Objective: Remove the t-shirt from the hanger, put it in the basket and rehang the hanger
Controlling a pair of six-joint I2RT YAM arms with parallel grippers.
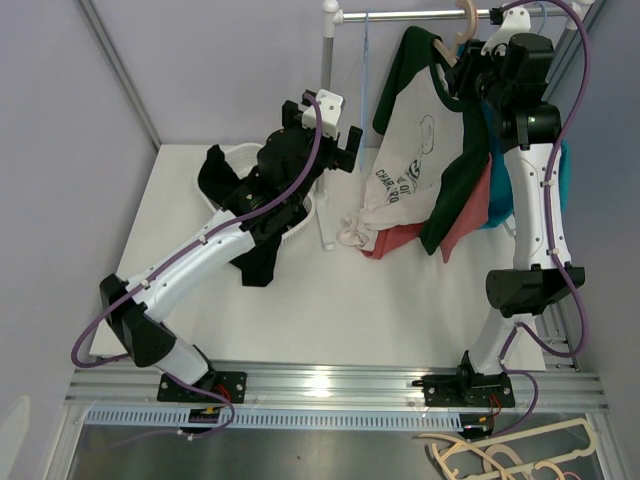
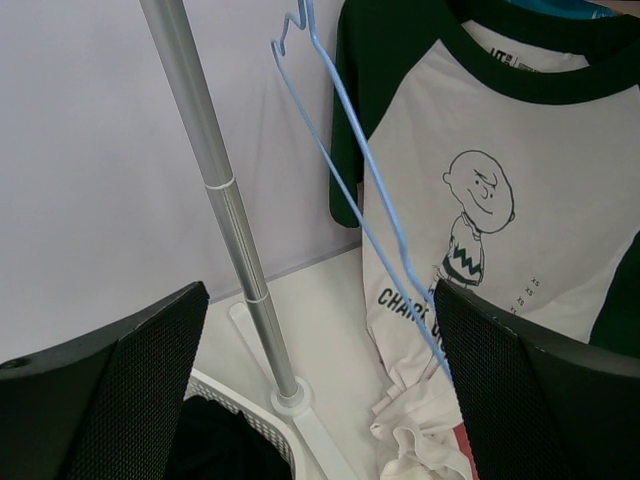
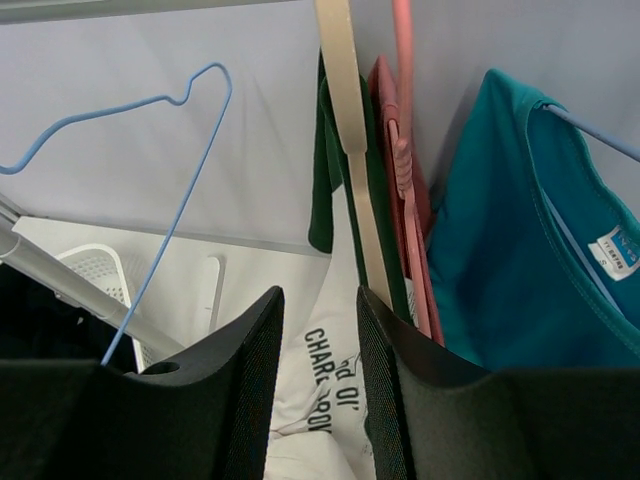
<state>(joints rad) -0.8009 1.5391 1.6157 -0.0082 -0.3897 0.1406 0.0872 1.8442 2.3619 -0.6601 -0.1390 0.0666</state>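
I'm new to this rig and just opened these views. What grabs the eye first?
The white and dark green cartoon t-shirt hanging from the rail at the back right, with the right claw up at its beige hanger. The left claw gapes wide near an empty blue hanger.

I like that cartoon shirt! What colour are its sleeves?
Dark green sleeves, seen best from the left wrist.

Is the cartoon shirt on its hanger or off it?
On. The shirt hangs from the wooden hanger on the rail, its hem bunched on the table.
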